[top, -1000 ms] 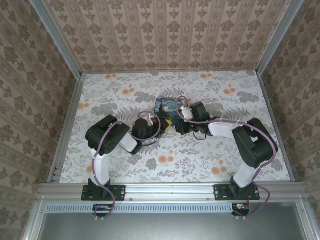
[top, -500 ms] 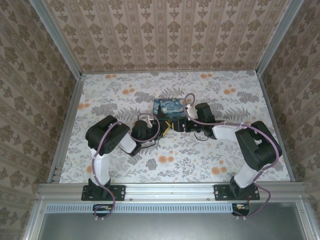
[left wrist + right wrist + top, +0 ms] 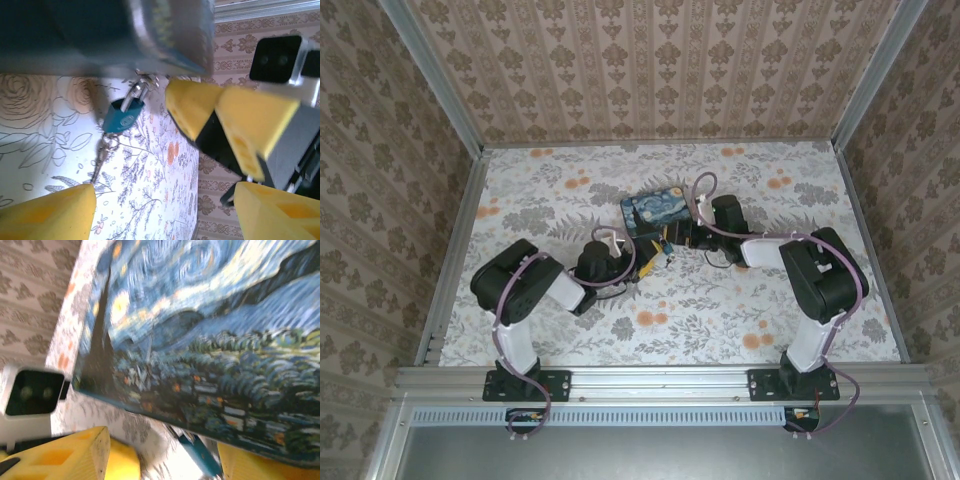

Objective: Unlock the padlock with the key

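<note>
Padlock (image 3: 122, 115) hangs off the clasp (image 3: 146, 79) on the near edge of the Starry Night box (image 3: 210, 330), teal body down by the counter (image 3: 45, 150). In the left wrist view its long axis runs 1 o'clock to 7 o'clock. Shackle end is at 1, hooked in the clasp, and the body end points to 7.

Key (image 3: 99, 162) trails off the body end on a small ring. It's thin and lies on the counter along roughly the same line, far end toward 7. Can't tell if it's seated in the keyhole.

My left end effector (image 3: 164, 200): fingers wide apart, holding nothing. Padlock and key sit at its 11 o'clock, not touching.

My right end effector (image 3: 162, 450): fingers apart too, gripping nothing. In the left wrist view its yellow tips sit just beside the padlock, at the padlock's 3 o'clock. In the right wrist view the box edge runs above my fingers, with a blurred teal bit of padlock between them.

Top view: box at 12 o'clock of both end effectors. Left reaches in from 8, right from 3.
</note>
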`<state>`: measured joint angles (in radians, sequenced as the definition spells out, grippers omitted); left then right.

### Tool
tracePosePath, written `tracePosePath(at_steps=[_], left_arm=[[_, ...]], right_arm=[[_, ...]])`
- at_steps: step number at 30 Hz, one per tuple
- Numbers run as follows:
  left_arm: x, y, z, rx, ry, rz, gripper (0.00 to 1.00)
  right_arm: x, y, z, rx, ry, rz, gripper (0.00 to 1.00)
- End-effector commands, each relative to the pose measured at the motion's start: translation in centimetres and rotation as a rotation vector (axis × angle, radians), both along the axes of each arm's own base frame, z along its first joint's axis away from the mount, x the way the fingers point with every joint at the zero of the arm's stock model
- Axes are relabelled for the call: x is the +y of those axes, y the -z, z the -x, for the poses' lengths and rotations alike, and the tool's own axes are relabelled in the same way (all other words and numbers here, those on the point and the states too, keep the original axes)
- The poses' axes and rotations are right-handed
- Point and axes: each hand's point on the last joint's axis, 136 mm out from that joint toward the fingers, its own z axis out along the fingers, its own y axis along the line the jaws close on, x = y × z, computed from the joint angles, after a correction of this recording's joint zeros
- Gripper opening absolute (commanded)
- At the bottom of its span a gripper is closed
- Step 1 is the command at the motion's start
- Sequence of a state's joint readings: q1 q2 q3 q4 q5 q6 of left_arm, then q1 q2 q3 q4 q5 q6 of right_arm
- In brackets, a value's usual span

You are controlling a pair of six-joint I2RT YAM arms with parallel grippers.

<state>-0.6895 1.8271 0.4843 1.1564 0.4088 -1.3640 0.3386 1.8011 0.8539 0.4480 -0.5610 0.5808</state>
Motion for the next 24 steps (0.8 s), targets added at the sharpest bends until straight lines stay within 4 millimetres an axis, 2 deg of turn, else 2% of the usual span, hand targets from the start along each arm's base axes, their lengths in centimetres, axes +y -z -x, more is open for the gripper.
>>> tracePosePath(at_steps=[1, 5, 10, 17, 24], left_arm=[[0.8, -0.4, -0.1, -0.028, 0.006, -0.054, 0.76], [1.3, -1.7, -1.1, -0.054, 0.005, -0.094, 0.79], [2.0, -3.8, -2.9, -0.106, 0.008, -0.179, 0.80], [3.4, -5.9, -5.3, -0.145, 0.000, -0.327, 0.82], [4.5, -7.0, -7.0, -0.157, -0.036, -0.331, 0.83]], right_arm=[[0.1, -2.6, -2.2, -0.056, 0.016, -0.063, 0.60], [-0.3, -1.9, -0.6, -0.034, -0.006, -0.053, 0.60], [-1.1, 0.7, 1.2, 0.000, -0.012, 0.006, 0.59], [-0.9, 3.2, 1.4, 0.041, -0.027, 0.031, 0.57], [0.7, 4.5, 1.5, 0.045, -0.082, 0.097, 0.56]])
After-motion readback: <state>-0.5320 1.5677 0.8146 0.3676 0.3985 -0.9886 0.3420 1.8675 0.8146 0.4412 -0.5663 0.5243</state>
